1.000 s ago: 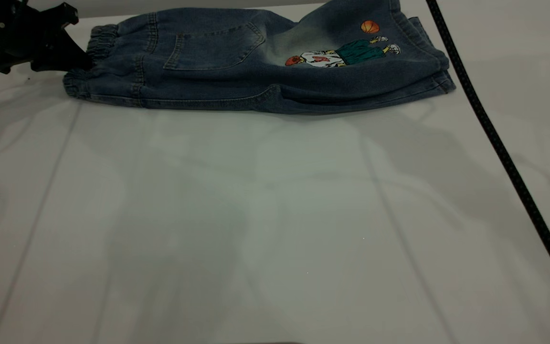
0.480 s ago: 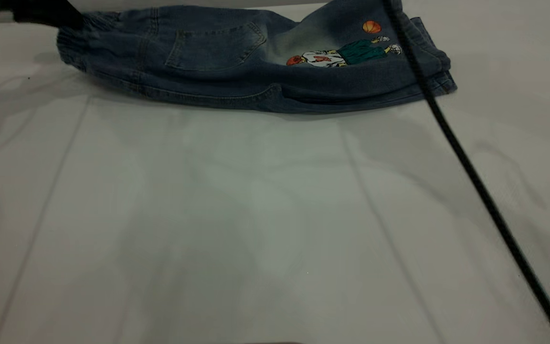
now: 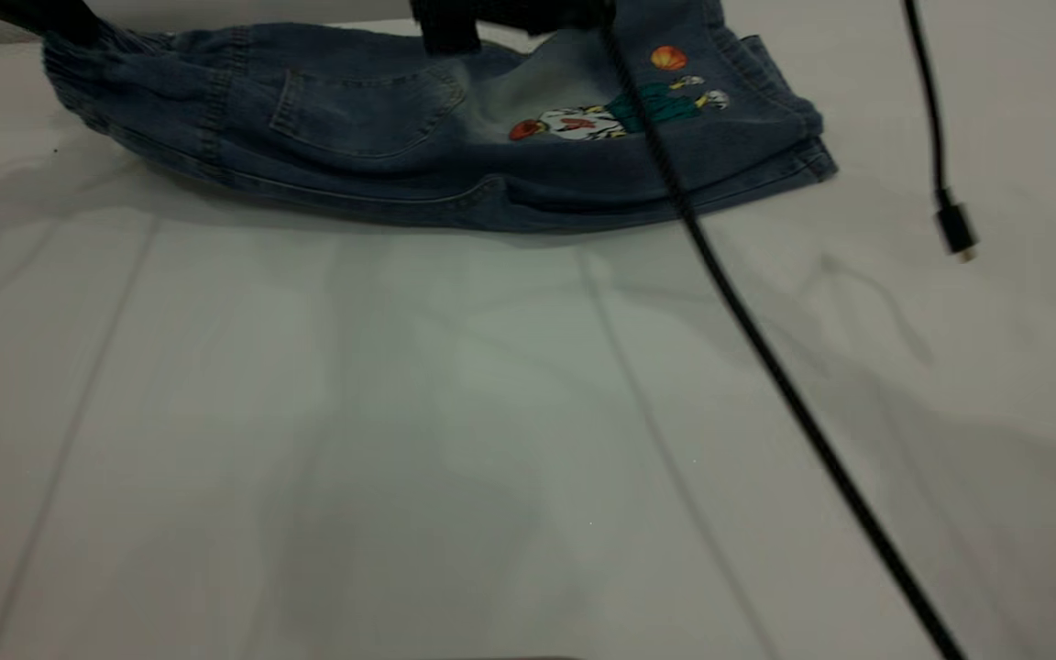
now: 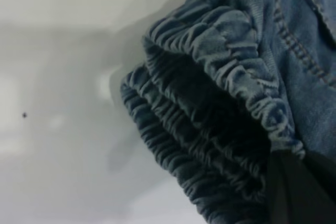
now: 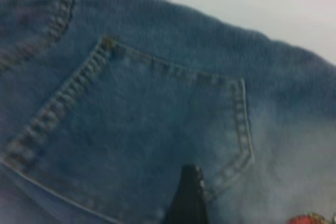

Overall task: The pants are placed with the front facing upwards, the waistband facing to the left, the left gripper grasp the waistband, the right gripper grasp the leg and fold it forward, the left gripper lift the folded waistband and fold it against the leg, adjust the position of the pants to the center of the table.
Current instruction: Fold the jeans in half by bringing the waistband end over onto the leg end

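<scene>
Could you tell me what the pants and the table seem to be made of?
The pants look like soft, faded blue denim: woven texture, tan stitching, gathered waistband. The table looks like a smooth, matte white sheet, perhaps laminate; which material exactly is unclear.

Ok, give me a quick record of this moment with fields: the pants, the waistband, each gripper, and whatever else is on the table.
pants: folded lengthwise, back side up, pocket and basketball print showing, lying at the table's far edge
waistband: at the left end, raised off the table
left gripper: at the waistband end, gripping the gathered band
right gripper: above the pants' middle, near the pocket; finger state unclear
cable: black braided, crossing the right leg and table
connector: small plug dangling at the right
</scene>
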